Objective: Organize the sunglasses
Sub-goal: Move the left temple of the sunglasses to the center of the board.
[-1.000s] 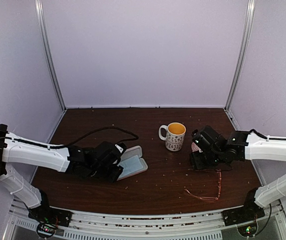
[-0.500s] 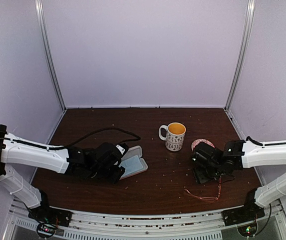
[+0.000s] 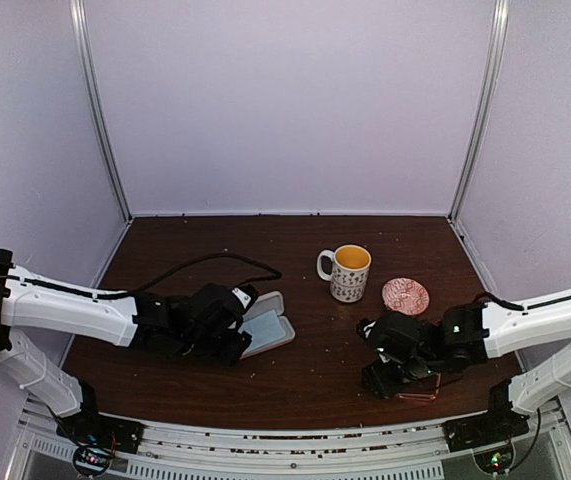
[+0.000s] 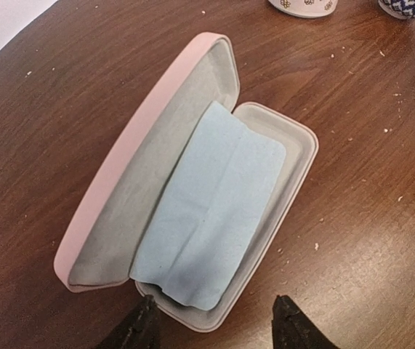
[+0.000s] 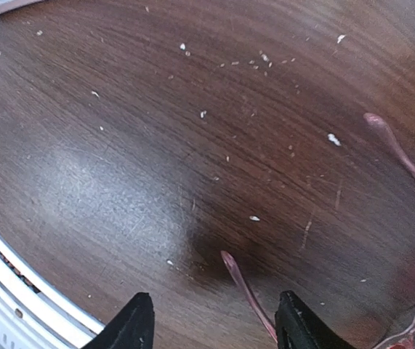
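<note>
The sunglasses [image 3: 423, 392], thin reddish-pink wire, lie on the table near the front right, partly under my right arm. In the right wrist view one slim temple [image 5: 245, 287] runs between the fingers of my right gripper [image 5: 216, 326]. That gripper is open and low over the wood. The other temple [image 5: 405, 156] curves off to the right. The open pink case [image 4: 113, 203] holds a light blue cloth [image 4: 214, 218]. My left gripper [image 4: 214, 321] is open at the case's near end, which lies just ahead of its fingertips and between them.
A patterned mug [image 3: 350, 272] with a yellow inside stands at the middle back, and a small pink patterned dish [image 3: 405, 295] sits to its right. Crumbs dot the dark wood table [image 3: 215, 250]. The metal front rail [image 5: 18, 280] is close to my right gripper. A black cable [image 3: 205, 262] loops behind the left arm.
My right arm has swung from beside the mug toward the front edge and leftward, down over the sunglasses, uncovering the pink dish. The left arm and case have not moved.
</note>
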Robot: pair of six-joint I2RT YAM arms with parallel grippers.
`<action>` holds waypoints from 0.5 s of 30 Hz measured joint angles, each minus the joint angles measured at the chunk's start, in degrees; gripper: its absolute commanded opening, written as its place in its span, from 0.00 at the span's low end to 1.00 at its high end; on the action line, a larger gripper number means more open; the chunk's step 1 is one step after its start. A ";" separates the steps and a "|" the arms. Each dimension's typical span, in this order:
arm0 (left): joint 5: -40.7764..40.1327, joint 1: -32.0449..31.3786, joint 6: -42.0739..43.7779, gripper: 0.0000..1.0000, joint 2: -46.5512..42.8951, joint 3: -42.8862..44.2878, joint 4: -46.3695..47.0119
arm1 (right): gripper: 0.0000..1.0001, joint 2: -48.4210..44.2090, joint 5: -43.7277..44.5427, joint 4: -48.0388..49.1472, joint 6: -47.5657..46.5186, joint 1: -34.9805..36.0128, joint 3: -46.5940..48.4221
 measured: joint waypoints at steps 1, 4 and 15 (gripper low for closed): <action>-0.02 -0.02 0.00 0.54 -0.15 0.00 -0.04 | 0.54 1.18 -0.31 0.46 -0.42 0.00 0.11; -0.35 -0.15 -0.02 0.55 -1.01 0.00 -0.07 | 0.48 4.50 -0.70 1.09 -1.33 0.00 0.26; -1.07 -0.26 -0.17 0.55 -2.08 0.00 -0.04 | 0.27 9.27 -1.57 2.51 -4.39 -0.50 0.31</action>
